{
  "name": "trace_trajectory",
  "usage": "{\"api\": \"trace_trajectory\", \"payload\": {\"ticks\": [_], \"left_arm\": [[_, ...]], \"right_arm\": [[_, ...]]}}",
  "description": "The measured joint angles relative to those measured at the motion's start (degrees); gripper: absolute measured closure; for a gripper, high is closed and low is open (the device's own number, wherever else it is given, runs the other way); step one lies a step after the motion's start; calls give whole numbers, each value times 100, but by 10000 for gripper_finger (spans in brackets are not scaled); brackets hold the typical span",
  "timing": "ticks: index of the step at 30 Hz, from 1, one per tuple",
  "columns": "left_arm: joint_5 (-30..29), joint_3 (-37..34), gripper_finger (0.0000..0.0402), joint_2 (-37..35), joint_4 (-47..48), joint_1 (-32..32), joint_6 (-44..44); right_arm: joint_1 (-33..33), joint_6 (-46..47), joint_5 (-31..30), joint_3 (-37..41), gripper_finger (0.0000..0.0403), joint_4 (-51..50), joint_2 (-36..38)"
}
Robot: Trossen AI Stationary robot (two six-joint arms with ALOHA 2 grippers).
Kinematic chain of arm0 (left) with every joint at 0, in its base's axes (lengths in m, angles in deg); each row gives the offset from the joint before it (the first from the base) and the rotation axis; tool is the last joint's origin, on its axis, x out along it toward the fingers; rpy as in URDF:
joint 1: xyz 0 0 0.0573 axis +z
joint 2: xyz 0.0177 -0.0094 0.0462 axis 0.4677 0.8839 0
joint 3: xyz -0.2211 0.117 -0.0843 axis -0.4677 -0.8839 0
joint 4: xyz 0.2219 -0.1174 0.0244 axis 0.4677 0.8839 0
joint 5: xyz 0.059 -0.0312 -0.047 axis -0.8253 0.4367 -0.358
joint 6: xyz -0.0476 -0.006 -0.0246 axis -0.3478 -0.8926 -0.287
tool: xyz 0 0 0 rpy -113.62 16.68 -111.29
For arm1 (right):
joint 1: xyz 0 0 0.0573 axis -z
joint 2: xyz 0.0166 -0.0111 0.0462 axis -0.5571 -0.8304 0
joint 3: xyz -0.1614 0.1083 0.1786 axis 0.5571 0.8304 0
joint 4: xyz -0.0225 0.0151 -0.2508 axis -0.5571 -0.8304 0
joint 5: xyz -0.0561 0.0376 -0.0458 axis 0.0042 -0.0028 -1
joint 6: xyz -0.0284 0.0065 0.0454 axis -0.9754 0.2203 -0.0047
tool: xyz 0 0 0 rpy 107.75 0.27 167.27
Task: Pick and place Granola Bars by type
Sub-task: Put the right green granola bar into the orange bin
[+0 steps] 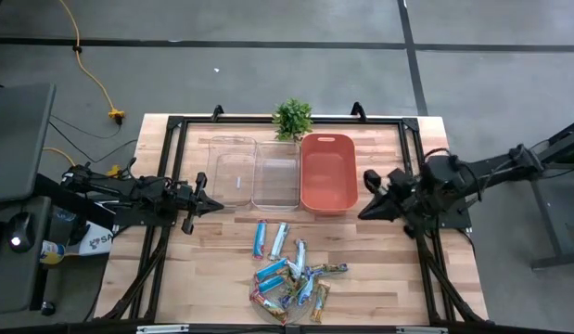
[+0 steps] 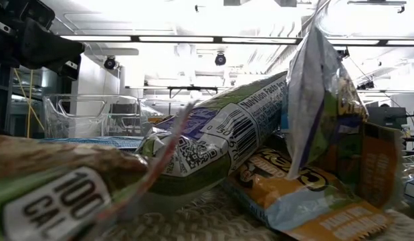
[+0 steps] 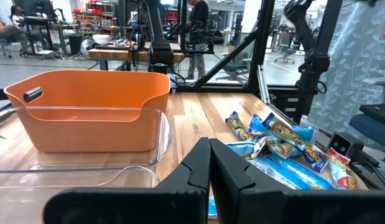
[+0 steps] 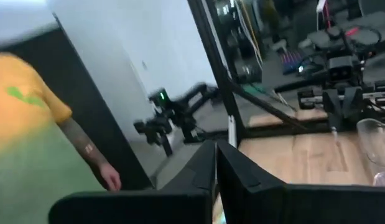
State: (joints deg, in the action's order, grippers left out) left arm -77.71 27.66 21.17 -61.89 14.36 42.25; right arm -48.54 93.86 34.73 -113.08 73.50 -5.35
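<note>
The granola bars [image 1: 291, 278] lie heaped on a round woven mat [image 1: 268, 301] near the table's near edge, in blue, silver-white and brown-gold wrappers. Two more bars [image 1: 270, 239] lie flat on the wood just beyond the heap. The low view shows the granola bars [image 2: 227, 134] close up, and the left wrist view shows the same granola bars [image 3: 279, 140]. My left gripper [image 1: 217, 205] [image 3: 209, 146] hovers shut at the table's left, pointing at the bins. My right gripper [image 1: 364, 212] [image 4: 215, 149] hovers shut at the right, beside the orange bin.
Across the table's middle stand two clear containers [image 1: 233, 172] [image 1: 275, 173] and an orange bin [image 1: 328, 173] [image 3: 86, 106]. A small green plant [image 1: 292, 119] sits at the far edge. A black frame runs round the table. A person [image 4: 30, 124] stands beyond the table in the right wrist view.
</note>
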Motion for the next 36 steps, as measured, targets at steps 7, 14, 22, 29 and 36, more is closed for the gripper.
{"api": "trace_trajectory", "payload": {"ticks": [7,14,22,29,36], "left_arm": [[-1,-1,400,1,-1,0,0],[0,0,400,0,-2,0,2],[0,-2,400,0,-2,0,2],[0,0,400,0,-1,-2,0],[0,-1,400,1,-1,-2,0]], "right_arm": [[-50,-946,2,-2065,402,-1322,-1750],[-34,-1857,-4,-3629,402,-2028,-3132],[-34,-2456,-437,-4076,402,-2145,-4027],[-30,-2517,-773,-4034,402,-2289,-4542],[-34,-2832,-813,-4035,402,-3239,-4662]]}}
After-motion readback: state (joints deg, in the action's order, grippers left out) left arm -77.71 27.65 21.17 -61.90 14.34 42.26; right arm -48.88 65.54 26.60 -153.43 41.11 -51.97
